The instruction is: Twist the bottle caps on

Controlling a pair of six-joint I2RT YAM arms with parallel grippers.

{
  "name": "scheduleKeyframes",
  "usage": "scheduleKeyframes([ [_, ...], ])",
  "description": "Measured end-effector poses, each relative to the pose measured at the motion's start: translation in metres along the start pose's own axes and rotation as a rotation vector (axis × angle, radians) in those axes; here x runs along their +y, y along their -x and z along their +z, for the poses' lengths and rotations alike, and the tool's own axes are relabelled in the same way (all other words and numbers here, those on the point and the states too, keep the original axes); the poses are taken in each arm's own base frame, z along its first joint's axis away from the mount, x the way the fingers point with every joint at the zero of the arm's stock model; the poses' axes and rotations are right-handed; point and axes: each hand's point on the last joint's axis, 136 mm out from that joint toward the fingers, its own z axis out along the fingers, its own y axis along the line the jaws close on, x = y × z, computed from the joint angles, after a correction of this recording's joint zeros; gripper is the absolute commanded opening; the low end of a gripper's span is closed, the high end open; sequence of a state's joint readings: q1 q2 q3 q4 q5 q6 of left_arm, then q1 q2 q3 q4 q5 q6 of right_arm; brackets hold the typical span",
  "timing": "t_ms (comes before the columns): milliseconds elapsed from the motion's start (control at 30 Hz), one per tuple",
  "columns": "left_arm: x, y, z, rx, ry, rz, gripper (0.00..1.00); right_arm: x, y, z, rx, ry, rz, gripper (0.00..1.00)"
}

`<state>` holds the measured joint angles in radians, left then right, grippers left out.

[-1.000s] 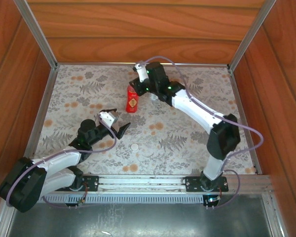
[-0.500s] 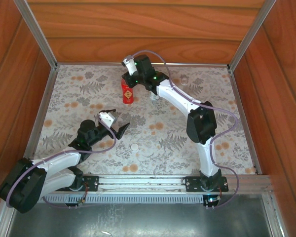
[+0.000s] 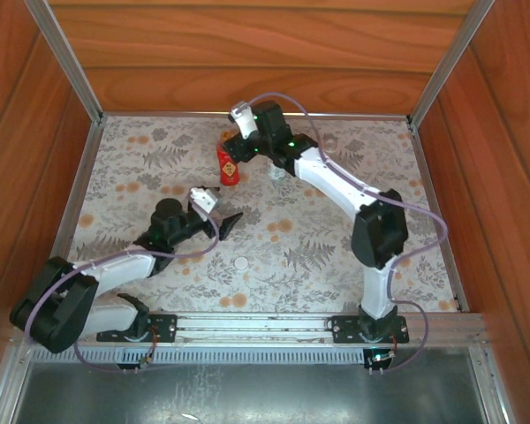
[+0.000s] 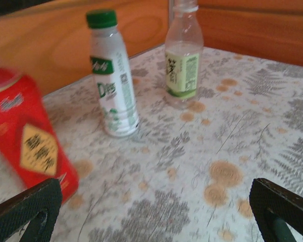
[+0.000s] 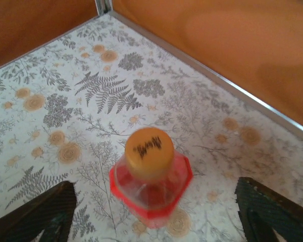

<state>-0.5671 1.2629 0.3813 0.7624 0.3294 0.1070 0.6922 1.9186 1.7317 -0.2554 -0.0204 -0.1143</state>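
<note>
at the far side of the flowered cloth (image 3: 141,168), standing upright: the red bottle (image 5: 151,189), with the orange cap (image 5: 149,147) sitting on its mouth. directly above it, the right gripper (image 5: 154,201), jaws spread wide to both sides of the bottle, touching nothing and grasping nothing. impossible to tell from here whether screwed down fully or only resting on the thread.

nearer on the cloth, the left gripper (image 4: 154,201), jaws also wide apart and empty, pointed toward the 3 bottles. in its wrist view, beside the red one: a white bottle (image 4: 113,96) with the green cap (image 4: 101,18) already on. a little further, a clear bottle (image 4: 183,60), neck cut by the picture edge, so no way to tell about a cap there. lying flat on the cloth near the left gripper, apart from all bottles: the white cap (image 3: 240,262).

judged as 1 cap not yet placed.

possible trouble from here:
- knocking over the narrow red bottle with a finger, with nothing steadying it.
- leaving the orange cap loose or crooked on the thread.
- pinching the flat white cap badly and pushing it along the soft cloth.
- bumping the 2 bottles standing near each other while reaching for 1 of them.
</note>
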Motion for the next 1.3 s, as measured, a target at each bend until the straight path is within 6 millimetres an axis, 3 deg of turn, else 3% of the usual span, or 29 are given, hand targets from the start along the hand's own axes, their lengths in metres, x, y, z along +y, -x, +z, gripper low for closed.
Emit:
scheduleKeyframes([
  [67,-0.012,0.005,0.013,0.001,-0.041,0.017,1.00,-0.004,0.007,-0.024,-0.037,-0.036,0.005,0.95],
  [200,-0.041,0.006,0.038,0.019,-0.129,0.046,1.00,-0.024,0.013,-0.078,-0.114,-0.156,0.036,0.96],
  [300,-0.056,0.005,0.052,0.032,-0.173,0.053,1.00,-0.054,0.001,-0.111,-0.132,-0.283,0.090,0.96],
  [400,-0.061,0.003,0.060,0.041,-0.195,0.054,1.00,-0.089,-0.024,-0.129,-0.104,-0.412,0.152,0.95],
  [567,-0.062,-0.001,0.063,0.050,-0.200,0.054,1.00,-0.140,-0.076,-0.138,0.011,-0.549,0.283,0.95],
  [767,-0.062,-0.005,0.061,0.058,-0.200,0.057,1.00,-0.179,-0.119,-0.139,0.106,-0.627,0.398,0.94],
  [1067,-0.064,-0.014,0.058,0.075,-0.202,0.066,1.00,-0.193,-0.156,-0.121,0.206,-0.610,0.476,0.75],
  [1300,-0.064,-0.014,0.058,0.075,-0.203,0.066,1.00,-0.193,-0.157,-0.110,0.211,-0.584,0.470,0.80],
])
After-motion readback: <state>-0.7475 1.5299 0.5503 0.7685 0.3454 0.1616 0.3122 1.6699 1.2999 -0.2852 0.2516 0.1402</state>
